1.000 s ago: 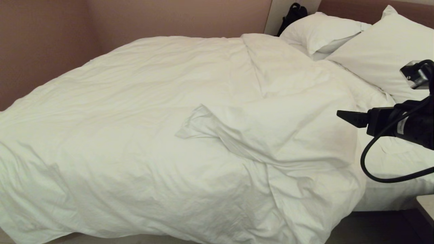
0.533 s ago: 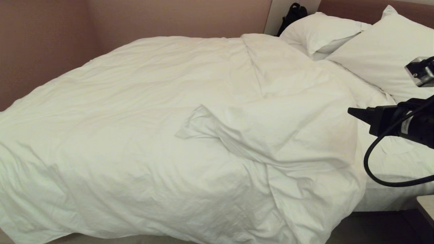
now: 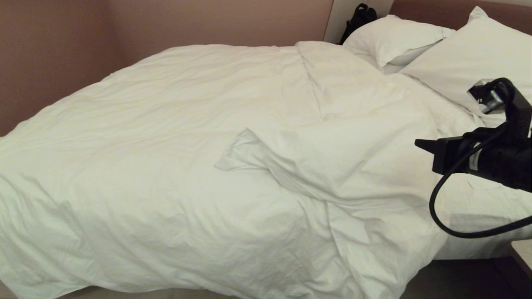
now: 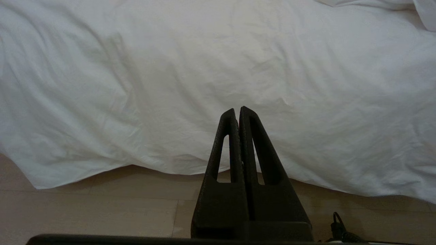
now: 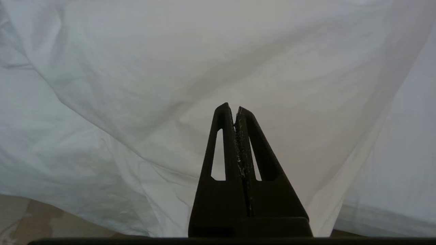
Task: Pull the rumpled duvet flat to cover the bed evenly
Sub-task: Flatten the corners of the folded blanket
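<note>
One big fold decides the coming move: the duvet (image 3: 199,166) covers most of the bed (image 3: 478,245), but a flap (image 3: 266,162) is doubled back across its middle, the crease running from that loose corner towards the robot's right and the near edge. On the pillow (image 3: 469,62) side a strip of bare sheet (image 3: 482,203) shows, so the duvet sits bunched away from there and hangs low over the near side, close to the floor (image 4: 85,211).

The right end effector (image 3: 417,143) is the nearer one. It hangs level above the duvet's right-hand edge, tips aimed towards the flap, with the flap lying off to its left. Its fingers (image 5: 223,136) are pressed together with no cloth between them, so nothing is gripped.

The left end effector (image 4: 236,112), also closed and empty, is down by the overhang at the near edge, outside the head view.

My judgement: the right arm should take the flap or the right edge and draw it towards the pillows.
</note>
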Tool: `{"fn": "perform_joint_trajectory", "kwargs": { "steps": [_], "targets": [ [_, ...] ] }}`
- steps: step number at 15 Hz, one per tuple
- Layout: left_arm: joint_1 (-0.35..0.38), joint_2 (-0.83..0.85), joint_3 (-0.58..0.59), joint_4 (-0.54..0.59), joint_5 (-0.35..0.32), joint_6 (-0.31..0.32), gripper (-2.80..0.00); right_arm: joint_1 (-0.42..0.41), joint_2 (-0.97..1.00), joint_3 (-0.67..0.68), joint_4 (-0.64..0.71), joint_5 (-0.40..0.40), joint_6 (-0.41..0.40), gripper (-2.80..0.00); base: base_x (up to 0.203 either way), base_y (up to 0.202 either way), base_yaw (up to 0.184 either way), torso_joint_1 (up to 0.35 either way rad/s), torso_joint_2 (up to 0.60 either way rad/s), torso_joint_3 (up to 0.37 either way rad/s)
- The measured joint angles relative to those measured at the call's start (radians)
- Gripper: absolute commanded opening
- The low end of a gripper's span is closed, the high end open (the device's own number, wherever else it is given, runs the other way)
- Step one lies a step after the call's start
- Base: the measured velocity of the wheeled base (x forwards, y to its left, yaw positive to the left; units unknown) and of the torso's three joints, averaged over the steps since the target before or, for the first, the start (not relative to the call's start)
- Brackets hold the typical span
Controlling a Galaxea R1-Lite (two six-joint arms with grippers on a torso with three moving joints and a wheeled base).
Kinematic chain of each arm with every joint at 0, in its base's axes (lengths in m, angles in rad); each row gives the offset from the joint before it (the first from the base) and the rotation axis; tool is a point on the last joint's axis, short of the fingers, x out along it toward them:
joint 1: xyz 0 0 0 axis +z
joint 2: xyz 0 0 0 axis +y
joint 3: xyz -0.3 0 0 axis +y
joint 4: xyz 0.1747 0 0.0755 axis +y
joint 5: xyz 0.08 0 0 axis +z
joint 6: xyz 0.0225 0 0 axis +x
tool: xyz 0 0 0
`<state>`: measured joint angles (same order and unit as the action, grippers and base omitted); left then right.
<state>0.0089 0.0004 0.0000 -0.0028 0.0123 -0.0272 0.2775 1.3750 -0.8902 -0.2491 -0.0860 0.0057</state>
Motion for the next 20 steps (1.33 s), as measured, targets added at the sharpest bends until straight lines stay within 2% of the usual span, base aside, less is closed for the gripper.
{"fn": "perform_joint_trajectory", "kwargs": {
  "steps": [4,7,10,13,17,20],
  "targets": [
    [0.0,0.0,0.0,0.0,0.0,0.0,-2.8,0.084,0.087,-0.068,0.044,-0.074,-0.03,-2.8,0.0,0.0,0.0,0.0,0.0,0.0],
    [0.0,0.0,0.0,0.0,0.0,0.0,-2.8,0.203,0.142,-0.131,0.111,-0.159,-0.075,-2.8,0.0,0.0,0.0,0.0,0.0,0.0],
    [0.0,0.0,0.0,0.0,0.0,0.0,-2.8,0.3,0.195,-0.146,0.163,-0.251,-0.14,-2.8,0.0,0.0,0.0,0.0,0.0,0.0],
    [0.0,0.0,0.0,0.0,0.0,0.0,-2.8,0.357,0.24,-0.144,0.173,-0.322,-0.184,-2.8,0.0,0.0,0.0,0.0,0.0,0.0],
    [0.0,0.0,0.0,0.0,0.0,0.0,-2.8,0.394,0.283,-0.14,0.171,-0.358,-0.185,-2.8,0.0,0.0,0.0,0.0,0.0,0.0],
    [0.0,0.0,0.0,0.0,-0.001,0.0,-2.8,0.459,0.307,-0.13,0.168,-0.361,-0.183,-2.8,0.0,0.0,0.0,0.0,0.0,0.0]
  ]
}}
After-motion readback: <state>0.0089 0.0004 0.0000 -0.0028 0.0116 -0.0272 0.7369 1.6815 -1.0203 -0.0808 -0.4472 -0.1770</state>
